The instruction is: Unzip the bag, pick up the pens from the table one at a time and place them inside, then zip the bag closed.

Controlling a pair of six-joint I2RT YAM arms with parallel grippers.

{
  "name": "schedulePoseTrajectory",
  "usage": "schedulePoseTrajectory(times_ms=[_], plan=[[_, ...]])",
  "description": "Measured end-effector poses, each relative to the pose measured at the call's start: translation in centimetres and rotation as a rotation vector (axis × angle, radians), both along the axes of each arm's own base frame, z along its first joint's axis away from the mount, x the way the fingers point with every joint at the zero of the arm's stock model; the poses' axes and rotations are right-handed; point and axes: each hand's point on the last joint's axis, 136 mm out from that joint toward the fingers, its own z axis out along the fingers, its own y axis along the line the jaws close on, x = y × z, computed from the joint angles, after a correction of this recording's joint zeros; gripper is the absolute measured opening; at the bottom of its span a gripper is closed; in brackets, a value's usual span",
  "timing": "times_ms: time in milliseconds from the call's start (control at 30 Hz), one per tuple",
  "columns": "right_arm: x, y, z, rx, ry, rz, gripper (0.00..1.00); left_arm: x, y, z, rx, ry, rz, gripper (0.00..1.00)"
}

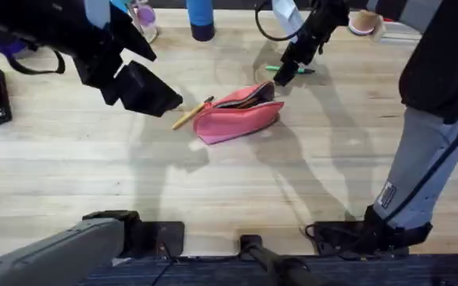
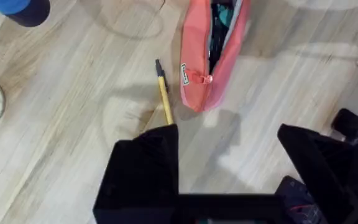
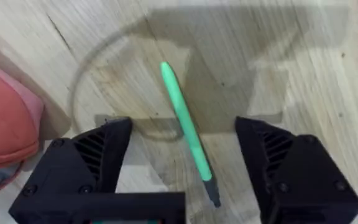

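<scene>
**Now both grippers hang open, one over each pen**

Look at the middle of the table [image 1: 70,167] in your overhead view: the bag [image 1: 241,119] lies there on its side, its long axis running from about 8 o'clock to 2 o'clock. Its zipper is undone, and your left wrist camera shows the mouth gaping with dark contents inside.

Your left gripper [image 1: 161,102] sits at roughly 9 o'clock from the bag, just beside it. Its fingers [image 2: 145,171] are spread wide and grasp nothing. The yellow-orange pen [image 2: 163,96] lies flat on the wood next to the bag's near end, with its black tip pointing away from the gripper and its other end hidden under the left-hand finger. From overhead, that pen [image 1: 192,113] shows between the gripper and the bag, close to the fabric; you cannot tell whether it touches.

Your right gripper [image 1: 286,75] is at about 1 o'clock from the bag, near its far end. Its fingers [image 3: 89,165] are also released and parted, holding nothing. The green pen [image 3: 185,130] lies on the table in the gap between them, slanted, with its dark tip near the gripper body. Neither finger touches it. A corner of the bag appears at the edge of that right wrist view, apart from the pen. From overhead, the green pen [image 1: 300,71] pokes out beside the right gripper, pointing toward 3 o'clock.
</scene>
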Motion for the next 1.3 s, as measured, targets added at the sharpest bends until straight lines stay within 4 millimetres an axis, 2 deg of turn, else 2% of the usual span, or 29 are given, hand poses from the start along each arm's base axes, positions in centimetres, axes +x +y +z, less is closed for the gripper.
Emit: schedulePoseTrajectory(times_ms=[100, 133, 267, 333, 433, 533, 567, 900, 1300], plan=[[0.0, 0.0, 0.0, 0.000, 0.000, 0.000, 0.996, 0.0, 0.0, 0.0, 0.000, 0.000, 0.000, 0.995], [0.0, 0.0, 0.0, 0.000, 0.000, 0.000, 0.953, 0.0, 0.0, 0.0, 0.000, 0.000, 0.000, 0.995], [0.1, 0.2, 0.0, 0.005, -0.004, 0.001, 0.614, 0.0, 0.0, 0.0, 0.000, 0.000, 0.000, 0.995], [0.1, 0.3, 0.0, 0.005, -0.005, 0.003, 0.491, 0.0, 0.0, 0.0, 0.000, 0.000, 0.000, 0.995], [0.1, 0.5, 0.0, 0.006, -0.006, 0.006, 0.367, 0.0, 0.0, 0.0, 0.000, 0.000, 0.000, 0.995], [0.1, 0.6, 0.0, 0.010, -0.007, 0.007, 0.088, 0.0, 0.0, 0.0, 0.000, 0.000, 0.000, 0.995], [0.1, 0.6, 0.1, 0.013, -0.007, 0.007, 0.049, 0.0, 0.0, 0.0, 0.000, 0.000, 0.000, 0.996], [0.1, 0.7, 0.1, 0.014, -0.008, 0.008, 0.030, 0.0, 0.0, 0.0, 0.000, 0.000, 0.000, 0.995], [-1.7, 1.3, 0.6, 0.009, 0.105, 0.020, 0.031, 0.0, 0.0, 0.0, 0.000, 0.000, 0.000, 0.995]])
